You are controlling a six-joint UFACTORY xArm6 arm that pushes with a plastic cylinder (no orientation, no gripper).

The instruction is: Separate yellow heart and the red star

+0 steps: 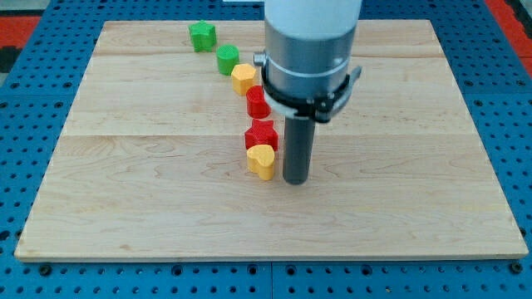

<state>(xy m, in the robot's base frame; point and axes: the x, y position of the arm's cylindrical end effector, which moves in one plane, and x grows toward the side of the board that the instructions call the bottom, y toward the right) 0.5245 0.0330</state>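
The yellow heart (262,160) lies near the middle of the wooden board (125,191), touching the red star (261,134) just above it. My tip (296,179) rests on the board right beside the yellow heart, on its right, with a narrow gap between them. The rod rises into the arm's large grey body, which hides part of the board behind it.
A line of blocks runs up to the view's top left: a red block (258,103), a yellow block (243,79), a green round block (228,59) and a green star-like block (202,36). Blue pegboard surrounds the board.
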